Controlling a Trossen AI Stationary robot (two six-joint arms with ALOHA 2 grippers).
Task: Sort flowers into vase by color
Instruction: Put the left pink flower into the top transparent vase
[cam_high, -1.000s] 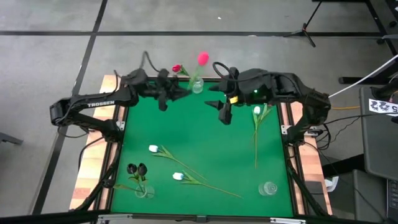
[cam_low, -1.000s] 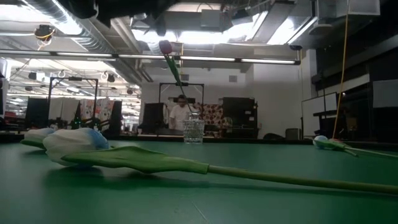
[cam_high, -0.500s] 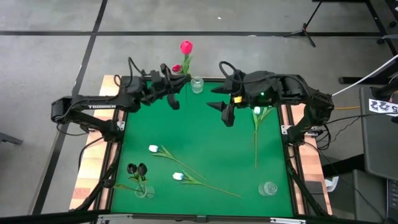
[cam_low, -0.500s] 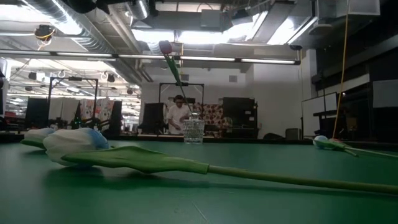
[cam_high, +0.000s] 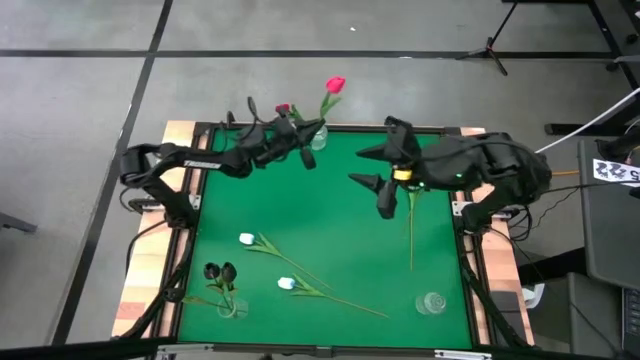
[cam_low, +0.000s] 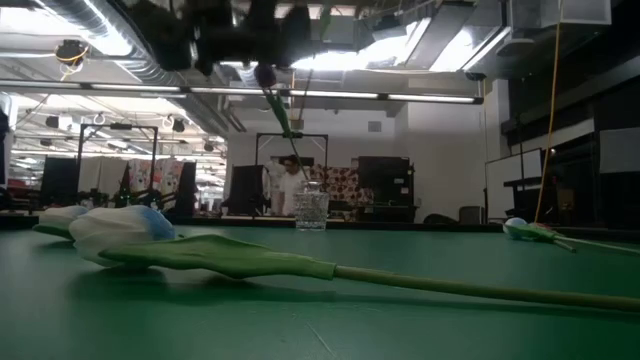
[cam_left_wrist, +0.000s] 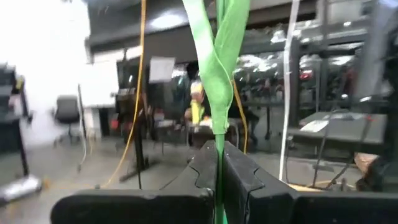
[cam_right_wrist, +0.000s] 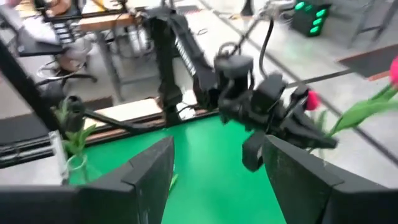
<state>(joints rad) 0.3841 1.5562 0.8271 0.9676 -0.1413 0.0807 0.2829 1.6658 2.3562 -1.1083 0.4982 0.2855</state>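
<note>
My left gripper (cam_high: 303, 140) is shut on a pink-red tulip (cam_high: 335, 85) at the far edge, right beside a glass vase (cam_high: 318, 138). That vase holds a dark red tulip (cam_high: 283, 108), whose stem leans out of it in the low view (cam_low: 280, 110). My right gripper (cam_high: 383, 195) hangs open over the right half of the green mat with nothing between its fingers. Two white tulips (cam_high: 247, 239) (cam_high: 286, 283) lie on the mat. A third stem (cam_high: 411, 230) lies at the right, its head hidden under my right arm. My left gripper pinches the tulip's thin green stem (cam_left_wrist: 217, 163) between its two fingers, below the leaves (cam_left_wrist: 217, 56). The fingers come about level from the table's left and lie across the stem. The flower is lifted clear and stands up above the fingers, head on top.
A vase with black tulips (cam_high: 222, 272) stands at the near left corner. Another glass vase (cam_high: 432, 302), with nothing in it, stands at the near right. A person (cam_low: 290, 185) shows in the room beyond the far edge.
My left gripper has gone toward the table's right along the far edge and down, up to the far vase, rolling as it went. The pink-red tulip's head swung left, then right with it. My right gripper has drifted toward the right and near edges, still open.
</note>
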